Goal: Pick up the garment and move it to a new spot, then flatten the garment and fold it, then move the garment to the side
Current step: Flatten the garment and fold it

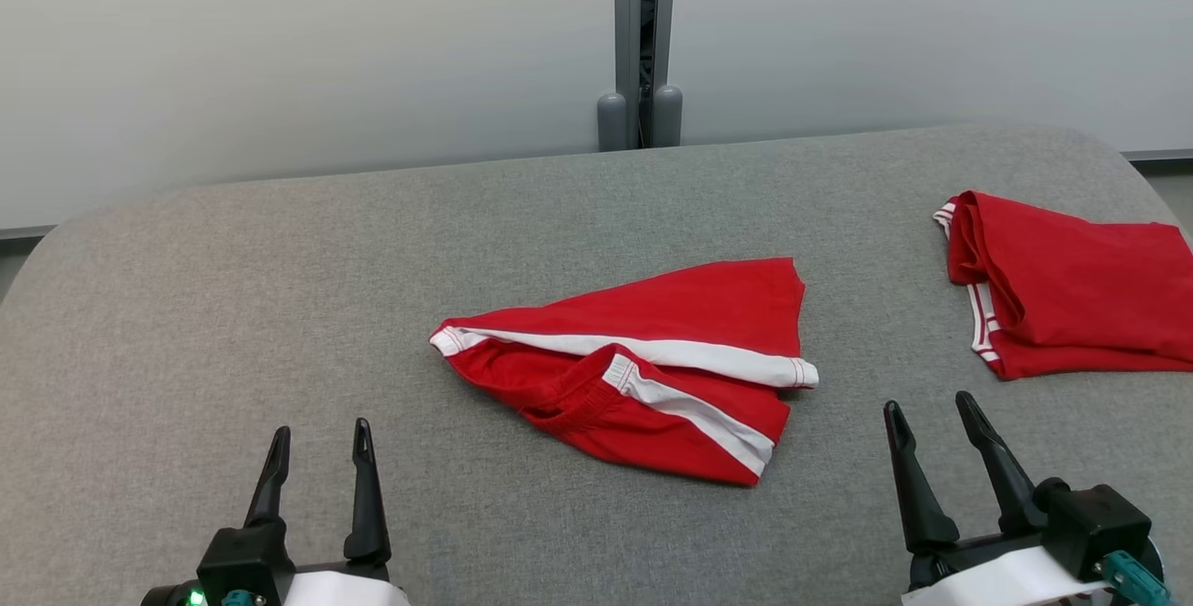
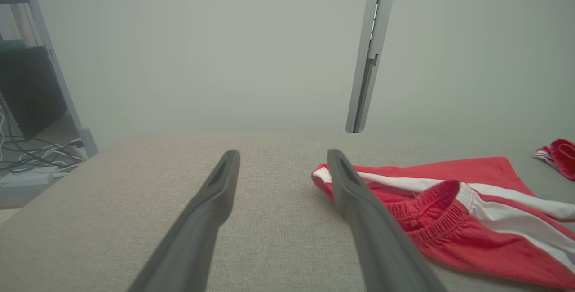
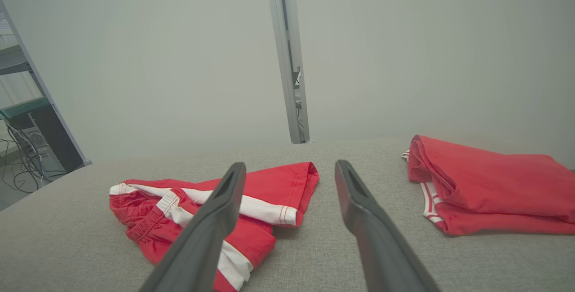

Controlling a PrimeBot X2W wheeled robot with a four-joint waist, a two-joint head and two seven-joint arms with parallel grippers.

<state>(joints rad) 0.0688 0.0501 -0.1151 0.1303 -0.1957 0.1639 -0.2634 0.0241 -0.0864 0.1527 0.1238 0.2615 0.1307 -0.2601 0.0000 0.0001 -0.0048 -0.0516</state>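
Observation:
The garment [image 1: 652, 354] is a pair of red shorts with white side stripes, lying crumpled in the middle of the grey table [image 1: 280, 308]. Its elastic waistband faces me; the garment [image 2: 449, 220] also lies to the right of the left fingers, and the garment [image 3: 269, 193] partly behind the right gripper's left finger. My left gripper [image 1: 322, 443] hovers open at the lower left, short of the cloth. At the lower right my right gripper [image 1: 927, 410] is open too, just right of the shorts' near corner. Nothing is between either pair of fingers.
A second red garment [image 1: 1072, 298] with white trim lies folded at the table's right edge, also in the right wrist view [image 3: 489, 184]. A grey post [image 1: 641, 37] stands behind the table against a pale wall. Shelving and cables [image 2: 31, 148] sit off the table's left.

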